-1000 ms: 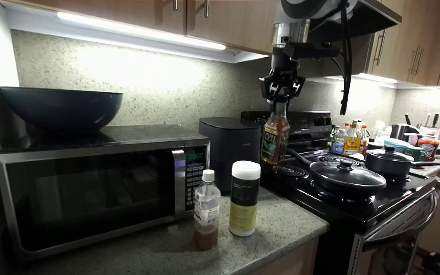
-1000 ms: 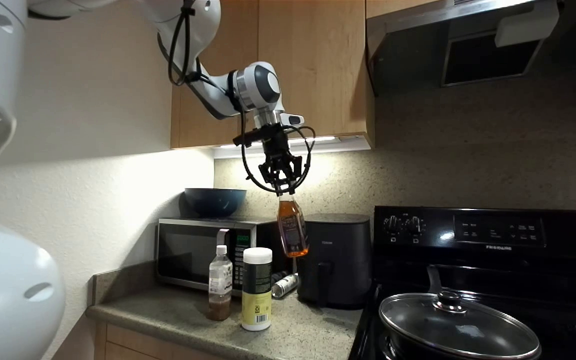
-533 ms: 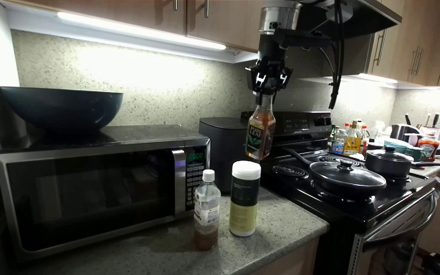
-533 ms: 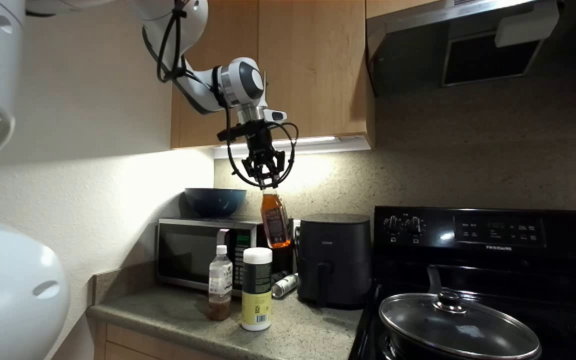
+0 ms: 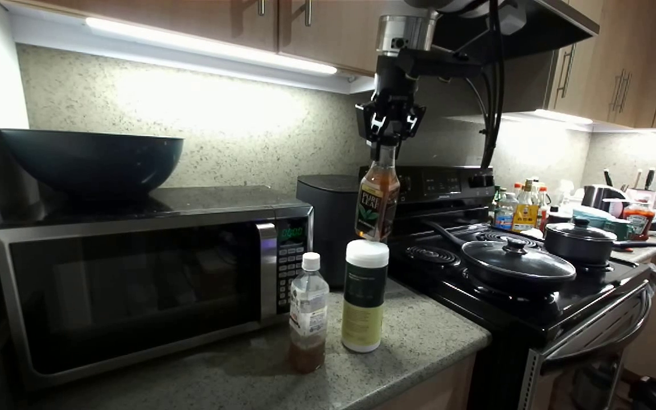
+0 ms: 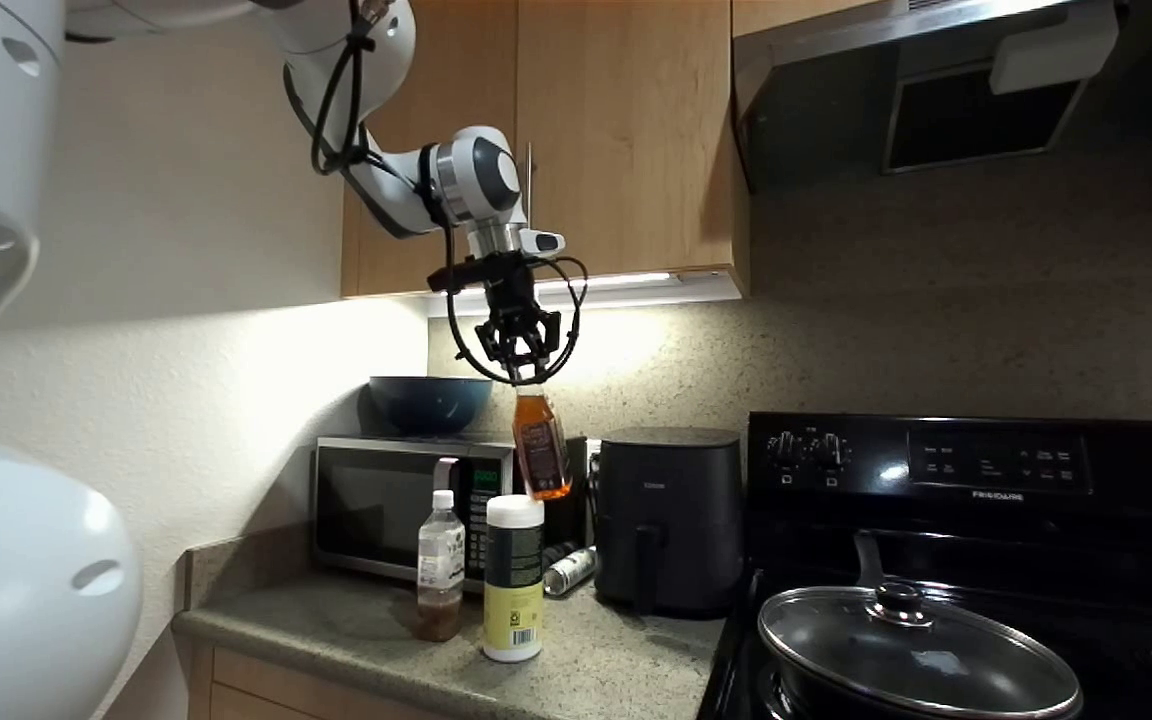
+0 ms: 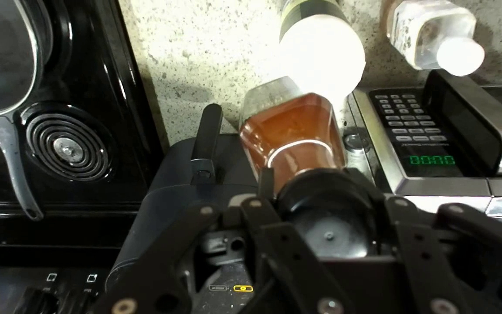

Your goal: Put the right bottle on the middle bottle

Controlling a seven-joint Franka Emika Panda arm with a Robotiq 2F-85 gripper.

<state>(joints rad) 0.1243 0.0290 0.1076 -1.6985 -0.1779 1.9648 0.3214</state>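
Pincer (image 5: 385,149): clamped around the neck of the Pure Leaf bottle (image 5: 377,204), which is held raised above the surface (image 5: 419,324). Bottle attitude: tilted, base downward, amber liquid inside. The base is close to the white lid (image 5: 367,254) of the dark-green and yellow canister (image 6: 513,590). In an exterior view the base (image 5: 369,234) appears just above the lid; in the wrist view it overlaps the outline of the lid's rim. Contact between base and lid cannot be determined.

Canister: upright, near the front edge of the surface. White-capped clear bottle (image 5: 309,319): upright, beside the canister on the side away from the range (image 6: 1126,465), part-filled with brownish liquid. Labelled container (image 6: 572,572): lying on its side to the rear of the canister, near the air fryer (image 6: 671,510).

Air fryer: standing near the surface edge that adjoins the range. Microwave (image 5: 134,285): toward the wall-side rear corner of the surface, carrying a dark blue bowl (image 5: 91,162) on top. Range: beyond that adjoining edge, carrying a glass-lidded frying pan (image 6: 921,655).
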